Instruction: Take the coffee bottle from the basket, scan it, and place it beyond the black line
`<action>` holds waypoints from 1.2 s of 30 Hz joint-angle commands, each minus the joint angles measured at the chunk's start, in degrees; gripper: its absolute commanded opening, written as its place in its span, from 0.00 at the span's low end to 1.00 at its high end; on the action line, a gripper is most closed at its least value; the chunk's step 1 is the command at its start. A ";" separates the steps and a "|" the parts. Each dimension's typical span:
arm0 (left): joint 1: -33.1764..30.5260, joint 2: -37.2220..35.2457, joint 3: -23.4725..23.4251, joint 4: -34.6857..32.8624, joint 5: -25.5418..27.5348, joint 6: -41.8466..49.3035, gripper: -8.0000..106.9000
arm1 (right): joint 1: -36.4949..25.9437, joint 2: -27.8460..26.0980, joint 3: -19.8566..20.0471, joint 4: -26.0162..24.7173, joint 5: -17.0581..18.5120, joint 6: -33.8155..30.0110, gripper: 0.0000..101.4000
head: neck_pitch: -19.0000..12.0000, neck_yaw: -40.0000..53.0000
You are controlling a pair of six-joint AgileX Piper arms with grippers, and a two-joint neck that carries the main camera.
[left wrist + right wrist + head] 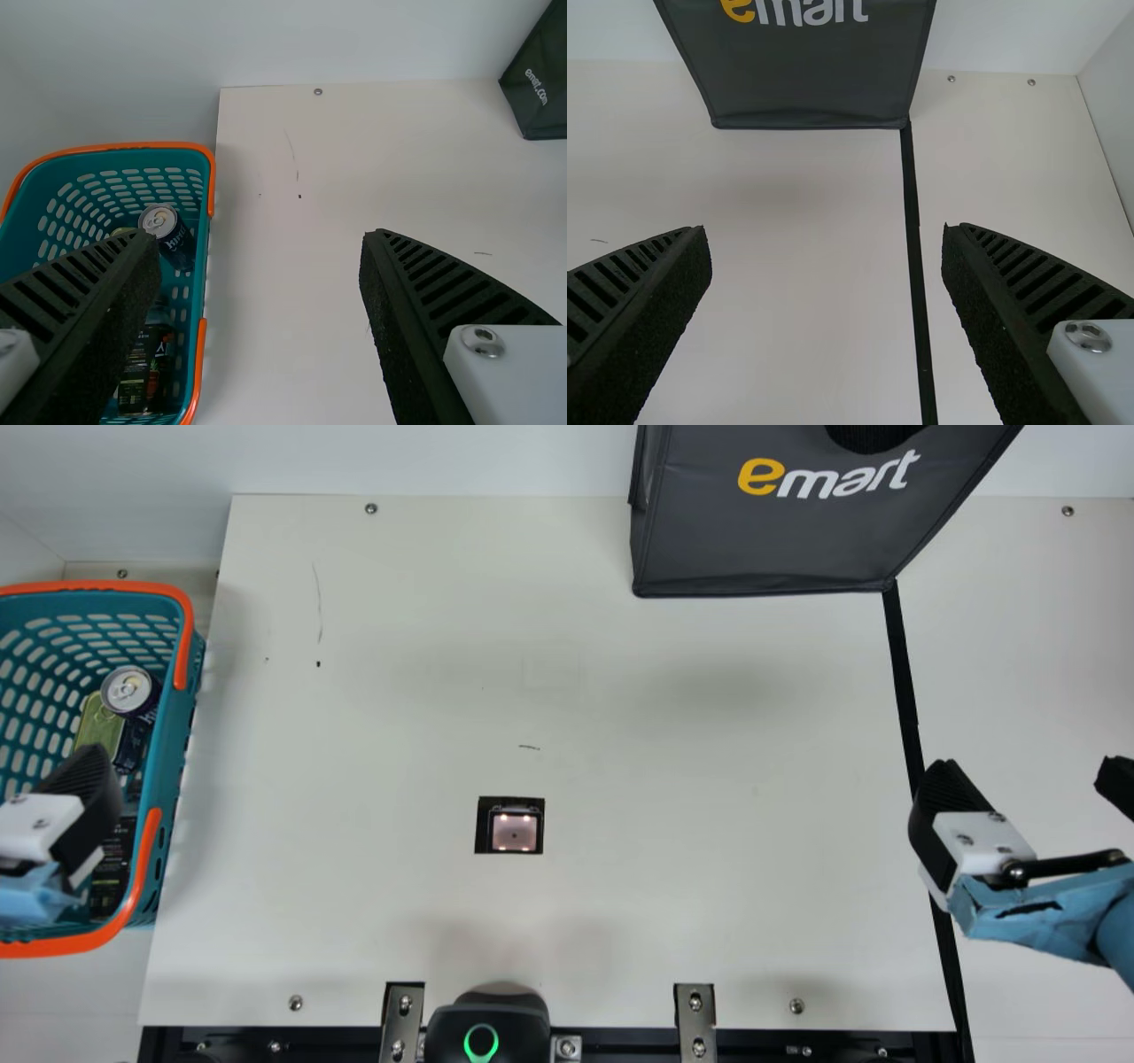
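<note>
My left gripper (66,802) hangs over the right side of the teal basket (177,735) in the main view. In the left wrist view the left gripper (257,237) is open and empty; a dark-labelled bottle (142,372), seemingly the coffee, lies in the basket, partly hidden by one finger. The square scanner window (515,831) is set in the table. My right gripper (1026,769) stands open near the black line (904,682). From the right wrist, the right gripper (826,228) has its fingers on either side of the black line (914,230), holding nothing.
A can (128,691) and a yellow-green item (99,724) share the basket, whose orange handles (184,638) rest along its rim. A dark grey bag (762,540) stands at the back, its corner at the line's far end. A black device (487,1027) sits at the front edge.
</note>
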 commanded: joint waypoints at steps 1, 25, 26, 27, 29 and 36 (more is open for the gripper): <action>0.00 0.00 0.00 0.00 0.00 0.00 0.85 | 0.00 0.00 0.00 0.00 0.00 0.00 0.90 | -0.96 1.43; 0.00 0.00 0.00 0.00 0.00 0.00 0.85 | 0.00 0.00 0.00 0.00 0.12 0.00 0.90 | -0.96 20.09; 0.00 0.00 0.00 0.00 0.00 0.00 0.85 | 0.00 0.00 0.00 0.00 0.12 0.00 0.90 | -0.96 20.09; -0.14 0.05 -0.01 0.11 -0.04 -0.13 0.85 | 0.00 0.00 0.00 0.00 0.12 0.00 0.90 | -0.96 20.09; -0.17 0.19 0.00 0.28 -0.05 -0.32 0.85 | 0.00 0.00 0.00 0.00 0.12 0.00 0.90 | -0.96 20.09; 1.02 1.56 0.07 1.26 -0.75 -0.92 0.85 | 0.00 0.00 0.00 0.00 0.12 0.00 0.90 | -0.96 20.09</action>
